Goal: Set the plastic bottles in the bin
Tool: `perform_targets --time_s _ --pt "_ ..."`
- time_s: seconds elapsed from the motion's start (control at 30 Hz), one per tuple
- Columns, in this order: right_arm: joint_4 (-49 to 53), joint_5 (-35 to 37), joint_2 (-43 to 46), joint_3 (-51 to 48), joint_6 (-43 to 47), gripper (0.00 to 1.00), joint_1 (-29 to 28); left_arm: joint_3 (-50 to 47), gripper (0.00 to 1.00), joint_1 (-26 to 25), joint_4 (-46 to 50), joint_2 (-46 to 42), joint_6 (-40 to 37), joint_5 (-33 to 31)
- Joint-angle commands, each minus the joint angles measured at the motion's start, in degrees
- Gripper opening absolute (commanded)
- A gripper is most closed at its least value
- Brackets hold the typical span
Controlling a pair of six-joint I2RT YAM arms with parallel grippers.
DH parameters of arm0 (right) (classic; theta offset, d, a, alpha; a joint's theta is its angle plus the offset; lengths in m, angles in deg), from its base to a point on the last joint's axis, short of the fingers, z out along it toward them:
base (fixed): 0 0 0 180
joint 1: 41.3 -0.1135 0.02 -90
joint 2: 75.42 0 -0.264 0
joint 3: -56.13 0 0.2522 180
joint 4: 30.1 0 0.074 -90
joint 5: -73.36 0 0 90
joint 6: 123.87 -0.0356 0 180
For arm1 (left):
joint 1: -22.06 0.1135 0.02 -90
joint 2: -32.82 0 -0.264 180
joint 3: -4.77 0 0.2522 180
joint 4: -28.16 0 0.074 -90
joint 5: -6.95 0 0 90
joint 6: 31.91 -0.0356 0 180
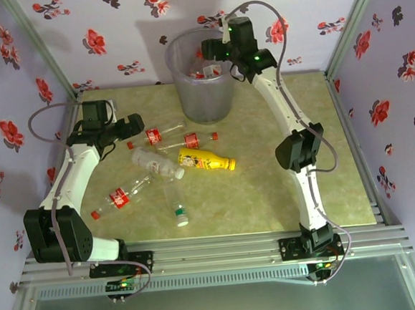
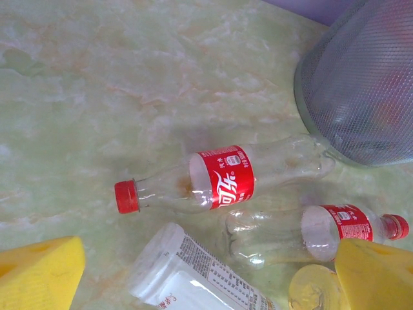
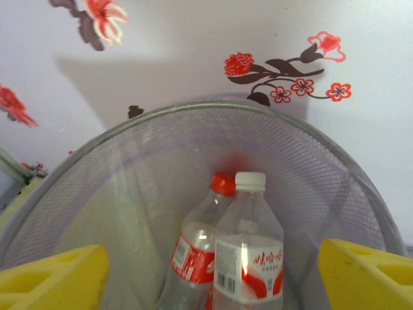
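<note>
Right now my R gripper [image 3: 210,271] hangs spread wide over the bin [image 1: 201,98], nothing betw. its yellow fingers. Two bottles stand inside the bin, one white-capped [image 3: 249,258], one red-capped [image 3: 193,255]. My L gripper [image 2: 206,274] is released too, above a red-label bottle [image 2: 222,181] lying on the pale green marbled tabletop [image 1: 267,186]. The yellow bottle [image 1: 206,160] lies mid-table, the green-label one [image 1: 175,204] nearer my bases. Lilac walls [image 1: 112,33] w/ red and dark flower print close three sides.
</note>
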Motion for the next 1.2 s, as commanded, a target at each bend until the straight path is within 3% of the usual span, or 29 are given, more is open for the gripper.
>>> perform_targets --time_s 0.0,0.17,0.4,0.6,0.87,1.17 --pt "-0.6 0.2 11.2 -7.5 7.0 0.85 -2.9 1.5 1.0 -0.6 1.0 0.3 -1.5 -0.6" --pt "-1.1 -1.0 23.7 -21.8 11.1 0.85 -5.5 1.6 1.0 -1.0 1.1 0.1 -1.5 -0.6" --pt "3.0 -8.6 40.7 -44.9 18.3 0.81 -9.2 1.7 1.0 -1.4 1.2 -0.3 -1.6 -0.6" --pt "8.7 -8.2 50.0 -61.4 20.0 0.78 -10.7 1.6 1.0 -1.4 1.2 0.0 -1.7 -0.6" --pt "7.8 -5.6 46.5 -70.1 21.3 0.79 -13.2 1.6 1.0 -1.4 1.3 0.5 -1.6 -0.5" --pt "4.4 -5.2 33.1 -67.3 24.4 0.82 -18.1 1.6 1.0 -1.5 1.3 0.5 -1.9 -0.6"
